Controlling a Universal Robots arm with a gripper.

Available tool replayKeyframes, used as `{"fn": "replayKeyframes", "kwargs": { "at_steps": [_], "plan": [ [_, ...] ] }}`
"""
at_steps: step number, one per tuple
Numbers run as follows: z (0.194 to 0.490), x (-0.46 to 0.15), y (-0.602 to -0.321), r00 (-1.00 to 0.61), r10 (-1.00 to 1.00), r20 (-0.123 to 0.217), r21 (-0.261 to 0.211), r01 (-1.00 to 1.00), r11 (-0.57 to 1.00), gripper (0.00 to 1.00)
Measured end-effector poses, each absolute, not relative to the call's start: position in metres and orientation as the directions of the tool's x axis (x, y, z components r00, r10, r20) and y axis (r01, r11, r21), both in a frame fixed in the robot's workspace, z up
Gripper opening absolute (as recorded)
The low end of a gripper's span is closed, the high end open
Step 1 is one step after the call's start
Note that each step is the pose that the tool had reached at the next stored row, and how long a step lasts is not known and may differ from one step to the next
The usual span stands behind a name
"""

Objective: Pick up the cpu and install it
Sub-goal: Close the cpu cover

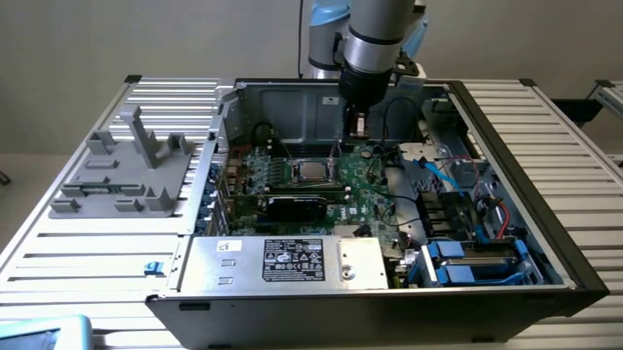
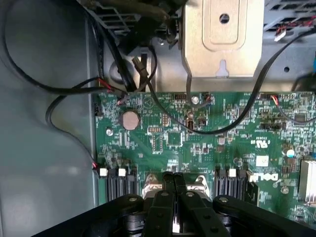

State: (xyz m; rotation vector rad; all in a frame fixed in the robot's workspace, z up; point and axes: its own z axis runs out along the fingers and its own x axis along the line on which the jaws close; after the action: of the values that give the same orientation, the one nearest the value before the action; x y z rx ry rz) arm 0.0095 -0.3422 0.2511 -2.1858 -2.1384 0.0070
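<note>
The cpu [image 1: 309,171] lies flat inside the socket [image 1: 290,175] on the green motherboard [image 1: 375,197], with its shiny metal top facing up. The gripper [image 1: 358,133] hangs above the board just beyond the socket, toward the exterior view's right. Its fingers are pressed together with nothing between them, as the wrist view [image 2: 174,193] also shows. The chip is likely light, thin and rigid, with a slick lid and a delicate underside. It is probably best pinched by two opposite edges and kept level.
</note>
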Motion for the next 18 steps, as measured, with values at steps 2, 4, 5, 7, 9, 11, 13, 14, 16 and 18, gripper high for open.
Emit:
{"fn": "replayKeyframes", "kwargs": {
  "at_steps": [2, 4, 5, 7, 9, 11, 13, 14, 16, 18],
  "plan": [
    [0.251, 0.002, -0.342, 0.024, 0.998, 0.059, -0.072, 0.997, -0.020, 0.11],
    [0.251, -0.007, -0.342, 0.024, 0.998, 0.062, -0.079, 0.997, -0.019, 0.11],
    [0.251, -0.012, -0.342, 0.024, 0.998, 0.064, -0.080, 0.997, -0.019, 0.11],
    [0.251, -0.021, -0.342, 0.024, 0.997, 0.067, -0.081, 0.997, -0.019, 0.11],
    [0.251, -0.030, -0.342, 0.024, 0.997, 0.069, -0.082, 0.997, -0.018, 0.11],
    [0.251, -0.039, -0.342, 0.024, 0.997, 0.069, -0.082, 0.996, -0.018, 0.11],
    [0.251, -0.048, -0.342, 0.024, 0.997, 0.069, -0.083, 0.996, -0.018, 0.11],
    [0.250, -0.053, -0.342, 0.024, 0.997, 0.069, -0.083, 0.996, -0.018, 0.11],
    [0.249, -0.062, -0.342, 0.024, 0.997, 0.069, -0.083, 0.996, -0.018, 0.11],
    [0.246, -0.070, -0.342, 0.024, 0.997, 0.068, -0.083, 0.996, -0.018, 0.11]
  ]
}}
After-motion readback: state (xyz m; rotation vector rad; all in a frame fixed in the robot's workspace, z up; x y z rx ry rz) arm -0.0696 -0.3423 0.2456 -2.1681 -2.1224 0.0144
